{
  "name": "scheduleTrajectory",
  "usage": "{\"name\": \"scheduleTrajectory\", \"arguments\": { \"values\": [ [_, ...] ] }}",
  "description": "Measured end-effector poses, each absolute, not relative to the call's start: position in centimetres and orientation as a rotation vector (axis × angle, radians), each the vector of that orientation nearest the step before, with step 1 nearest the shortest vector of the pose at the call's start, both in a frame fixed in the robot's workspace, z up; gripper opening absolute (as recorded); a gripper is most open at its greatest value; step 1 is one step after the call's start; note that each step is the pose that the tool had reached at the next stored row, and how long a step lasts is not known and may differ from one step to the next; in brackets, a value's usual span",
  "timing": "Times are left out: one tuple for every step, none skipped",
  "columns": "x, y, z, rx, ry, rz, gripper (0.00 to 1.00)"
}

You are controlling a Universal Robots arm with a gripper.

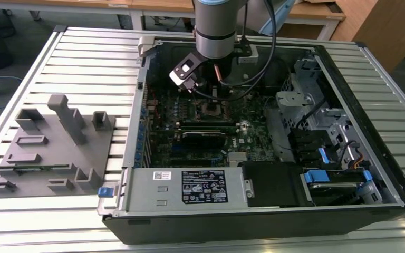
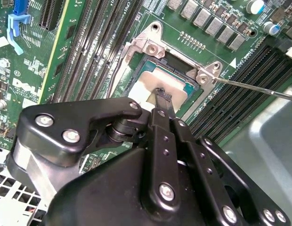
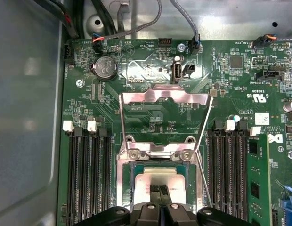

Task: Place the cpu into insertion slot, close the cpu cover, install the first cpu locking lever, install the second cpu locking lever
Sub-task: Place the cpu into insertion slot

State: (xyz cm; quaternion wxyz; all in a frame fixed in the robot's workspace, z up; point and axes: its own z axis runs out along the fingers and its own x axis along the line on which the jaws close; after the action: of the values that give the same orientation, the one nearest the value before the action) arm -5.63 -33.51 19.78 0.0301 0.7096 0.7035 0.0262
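Gripper [image 3: 159, 189], black, two-fingered, on a grey arm [image 1: 215, 31] reaching down into an open computer case [image 1: 259, 224]: fingers pressed together with only a hairline between them and nothing pinched, tips at or just above the middle of the cpu [image 3: 146, 179]; actual contact cannot be told. In the second wrist view the gripper [image 2: 161, 94] stands over the same spot on the cpu [image 2: 146, 84]. Cpu: lying flat in the insertion slot [image 3: 121, 181], pale metal top facing up, edges squared to the slot's frame; being square, it has no long axis. Cpu cover [image 3: 162, 95]: swung open, hinged at the slot's edge on the side towards the coin battery [image 3: 104, 67], its window showing bare board behind; whether upright or leaning back cannot be told. Locking lever [image 2: 259, 88]: thin wire rod, unlatched, running out from the slot's corner bracket over the memory slots [image 3: 231, 169]; a second bank of memory slots [image 3: 85, 174] lies on the slot's other side. Surroundings, exterior view: power supply [image 1: 195, 187] with label along the case's near wall; grey moulded fixture [image 1: 48, 147] outside the case towards the exterior view's left, close beside it; both on a slatted metal table [image 1: 83, 42].
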Motion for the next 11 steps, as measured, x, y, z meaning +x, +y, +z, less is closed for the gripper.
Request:
{"name": "scheduleTrajectory", "arguments": {
  "values": [
    [-5.63, -33.52, 19.75, 2.187, 2.169, 0.081, 0.1],
    [-5.63, -33.52, 19.74, 2.187, 2.169, 0.081, 0.1],
    [-5.63, -33.53, 19.73, 2.187, 2.169, 0.081, 0.1],
    [-5.64, -33.53, 19.72, 2.188, 2.169, 0.081, 0.1],
    [-5.64, -33.53, 19.73, 2.187, 2.169, 0.081, 0.1],
    [-5.64, -33.53, 19.73, 2.187, 2.169, 0.081, 0.1],
    [-5.64, -33.53, 19.73, 2.187, 2.169, 0.081, 0.1],
    [-5.64, -33.53, 19.73, 2.187, 2.169, 0.081, 0.1],
    [-5.64, -33.53, 19.73, 2.187, 2.169, 0.081, 0.1],
    [-5.64, -33.53, 19.74, 2.187, 2.169, 0.081, 0.1],
    [-5.63, -33.52, 19.77, 2.188, 2.169, 0.082, 0.1]
  ]
}}
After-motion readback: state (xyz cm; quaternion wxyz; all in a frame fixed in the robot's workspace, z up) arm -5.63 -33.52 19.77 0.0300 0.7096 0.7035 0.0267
